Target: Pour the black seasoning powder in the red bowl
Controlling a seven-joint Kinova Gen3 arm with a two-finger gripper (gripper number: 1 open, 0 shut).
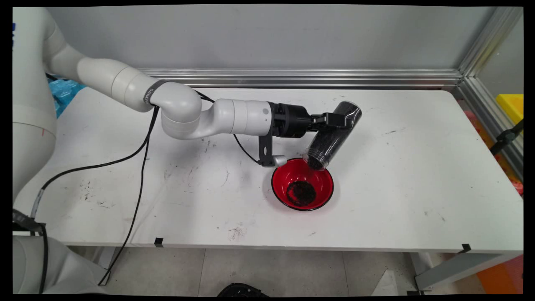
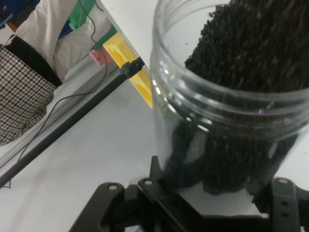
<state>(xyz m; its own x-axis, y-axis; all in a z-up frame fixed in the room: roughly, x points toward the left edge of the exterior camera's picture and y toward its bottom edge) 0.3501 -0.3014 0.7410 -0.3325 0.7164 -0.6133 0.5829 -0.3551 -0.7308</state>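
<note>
My black gripper [image 1: 340, 120] is shut on a clear plastic jar [image 1: 333, 134] filled with dark granules. The jar is tipped steeply, its open mouth pointing down-left over the far rim of a red bowl [image 1: 322, 184]. A dark heap of granules [image 1: 301, 193] lies in the bottom of that bowl. In the hand view the jar [image 2: 231, 125] fills the right side, its threaded mouth at the top and the granules [image 2: 256, 43] piled toward it. The gripper [image 2: 212, 193] shows through the clear wall, clamped round the jar's body.
The white table [image 1: 418, 175] carries scuff marks and a few dark specks. An aluminium rail [image 1: 301, 77] runs along the back wall. Black cables [image 1: 138, 184] hang from the arm over the table's left half. A yellow bin [image 1: 510, 104] sits beyond the right edge.
</note>
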